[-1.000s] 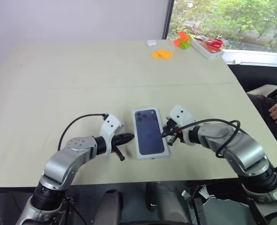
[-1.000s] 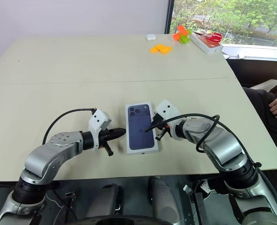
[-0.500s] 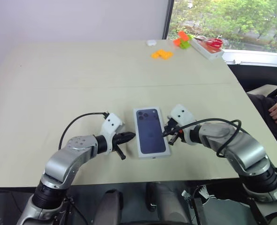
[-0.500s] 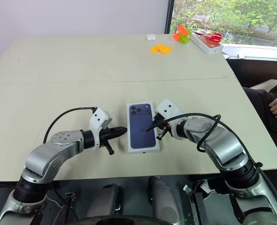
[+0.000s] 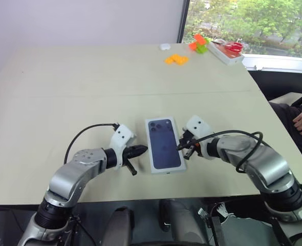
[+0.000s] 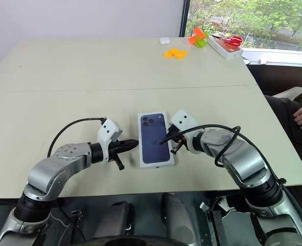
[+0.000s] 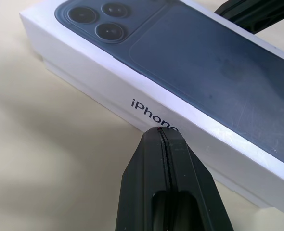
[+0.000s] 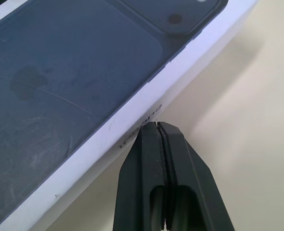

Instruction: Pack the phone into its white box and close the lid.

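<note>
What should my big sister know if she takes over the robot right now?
Left gripper: jaws shut, holding nothing, tip at the lid's left side wall.
Right gripper: jaws shut, holding nothing, tip at the lid's right side wall.
The lid sits on the white box near the table's front edge; a strip of the box shows under it.
The phone can't be seen.
Done: lid on.
Left: maybe press the lid fully down.
</note>
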Controlling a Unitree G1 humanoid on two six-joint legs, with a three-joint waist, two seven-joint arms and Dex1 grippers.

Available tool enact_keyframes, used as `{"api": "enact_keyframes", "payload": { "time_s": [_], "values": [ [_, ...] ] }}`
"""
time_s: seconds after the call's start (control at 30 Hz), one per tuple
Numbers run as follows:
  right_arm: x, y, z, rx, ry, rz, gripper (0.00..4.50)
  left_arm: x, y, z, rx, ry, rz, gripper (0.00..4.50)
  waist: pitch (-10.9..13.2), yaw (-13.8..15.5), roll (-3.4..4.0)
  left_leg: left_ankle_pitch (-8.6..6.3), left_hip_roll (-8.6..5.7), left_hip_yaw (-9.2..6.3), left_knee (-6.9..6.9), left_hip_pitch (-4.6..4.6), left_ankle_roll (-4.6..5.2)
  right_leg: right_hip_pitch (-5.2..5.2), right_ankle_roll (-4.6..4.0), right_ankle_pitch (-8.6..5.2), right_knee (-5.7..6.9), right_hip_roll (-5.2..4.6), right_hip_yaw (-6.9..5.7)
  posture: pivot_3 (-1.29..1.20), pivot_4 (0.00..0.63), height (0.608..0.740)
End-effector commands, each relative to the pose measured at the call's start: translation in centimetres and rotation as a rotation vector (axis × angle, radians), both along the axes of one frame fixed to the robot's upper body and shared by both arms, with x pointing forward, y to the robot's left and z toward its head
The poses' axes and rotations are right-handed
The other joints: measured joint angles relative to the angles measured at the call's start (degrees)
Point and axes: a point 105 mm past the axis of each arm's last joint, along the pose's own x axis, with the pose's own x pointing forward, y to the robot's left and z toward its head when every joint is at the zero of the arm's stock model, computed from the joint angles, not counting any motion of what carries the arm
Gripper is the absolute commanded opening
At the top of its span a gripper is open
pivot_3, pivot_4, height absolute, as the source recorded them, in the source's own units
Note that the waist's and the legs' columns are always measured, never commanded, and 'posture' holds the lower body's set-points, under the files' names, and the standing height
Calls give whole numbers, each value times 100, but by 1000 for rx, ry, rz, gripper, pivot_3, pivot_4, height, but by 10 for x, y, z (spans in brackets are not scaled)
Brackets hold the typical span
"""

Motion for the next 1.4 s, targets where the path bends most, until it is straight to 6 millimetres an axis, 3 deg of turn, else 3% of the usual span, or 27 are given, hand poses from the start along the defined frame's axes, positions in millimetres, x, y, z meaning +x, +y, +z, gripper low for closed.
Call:
{"api": "enact_keyframes", "payload": {
  "time_s": [0.03,0.23,0.6,0.83,1.1,1.23,1.4],
  "values": [
    [-4,8,3,21,-8,44,40,-5,-7,6,-18,-26,-42,0,0,-3,0,0,0,0,0,0,0,0,0,0,0,0,0,0,150,727],
    [0,3,10,15,-35,32,40,-4,-6,8,-24,-34,-36,0,0,-2,0,0,0,0,0,0,0,0,0,0,0,0,0,0,150,727],
    [7,-34,38,-41,-134,15,40,-1,-7,14,-58,-41,-22,0,0,8,0,0,-2,1,1,0,0,2,1,-1,-1,-1,0,0,150,727],
    [0,-24,44,-16,-167,98,40,-1,-2,9,-41,-31,-9,0,0,4,0,-1,-2,1,1,1,2,2,1,-1,-1,0,0,0,150,727],
    [-11,-5,46,43,-166,178,40,3,26,7,-45,-8,73,0,0,2,0,-2,0,0,3,2,4,2,2,-2,1,2,-1,0,150,727],
    [-20,1,40,62,-134,221,40,17,29,31,-130,-64,115,0,0,28,0,-2,0,-1,3,1,4,2,2,-2,1,0,-2,0,150,727],
    [-31,1,32,54,-95,264,40,37,6,67,-198,-150,99,0,-1,29,-2,-2,-5,-5,11,-1,4,8,0,1,-2,-5,-5,0,150,727]
  ]
}}
